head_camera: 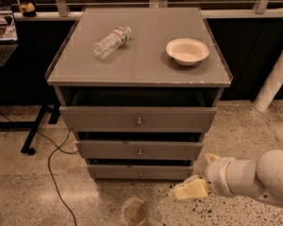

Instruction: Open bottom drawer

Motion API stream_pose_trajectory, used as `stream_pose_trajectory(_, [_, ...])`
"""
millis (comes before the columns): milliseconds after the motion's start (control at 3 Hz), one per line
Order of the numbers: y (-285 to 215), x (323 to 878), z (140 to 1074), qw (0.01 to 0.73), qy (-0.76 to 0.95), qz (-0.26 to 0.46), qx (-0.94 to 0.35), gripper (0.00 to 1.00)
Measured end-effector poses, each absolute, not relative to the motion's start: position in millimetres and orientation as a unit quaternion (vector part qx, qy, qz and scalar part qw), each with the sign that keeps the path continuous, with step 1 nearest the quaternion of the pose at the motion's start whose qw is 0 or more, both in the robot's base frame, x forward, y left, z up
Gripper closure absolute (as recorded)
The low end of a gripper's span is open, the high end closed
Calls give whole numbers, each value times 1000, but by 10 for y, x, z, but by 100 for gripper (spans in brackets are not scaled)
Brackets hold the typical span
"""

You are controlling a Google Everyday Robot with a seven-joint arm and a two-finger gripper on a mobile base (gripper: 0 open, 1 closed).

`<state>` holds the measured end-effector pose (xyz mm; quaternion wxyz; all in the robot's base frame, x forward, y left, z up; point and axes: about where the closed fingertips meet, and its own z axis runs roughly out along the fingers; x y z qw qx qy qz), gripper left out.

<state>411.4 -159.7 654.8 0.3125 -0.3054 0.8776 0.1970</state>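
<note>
- Right, nearest to us is the speckled floor (85, 201), with a round smudge (134, 212) on it just in front of the chest of drawers (61, 95).
- Low on the right, the white arm (259, 178) reaches in, and the pincer (194, 175) hangs just off the chest's bottom right corner.
- Its two cream fingers (189, 190) stand apart, so it's spread open and has hold of nothing.
- Next back is the bottom drawer (113, 172), the lowest and smallest grey front, down near the floor, with its little round knob (140, 174) at the centre.
- That knob is untouched: the pincer sits off to its right and slightly lower, well apart from it.
- I'd judge the job hasn't properly begun, since the bottom front looks shut or very nearly so.
- What's left, by my reckoning, is to slide left to the knob, close on it and pull straight out.
- Above it come the middle drawer (108, 150) and then the top drawer (99, 119), the widest, each with a dark gap over it.
- On the surface (151, 67) a clear plastic bottle (112, 42) lies on its side at the left, and a pale bowl (187, 51) sits well apart at the right.
- Off to the left a black cable (54, 168) trails across the floor.
</note>
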Motion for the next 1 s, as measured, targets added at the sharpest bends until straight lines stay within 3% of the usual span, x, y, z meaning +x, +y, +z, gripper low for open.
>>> stream_pose_trajectory(667, [-1359,4153,5657,298,879,241,-284,0])
stream_pose_trajectory(1000, [-1133,4489,5059,249,881,247,-316,0])
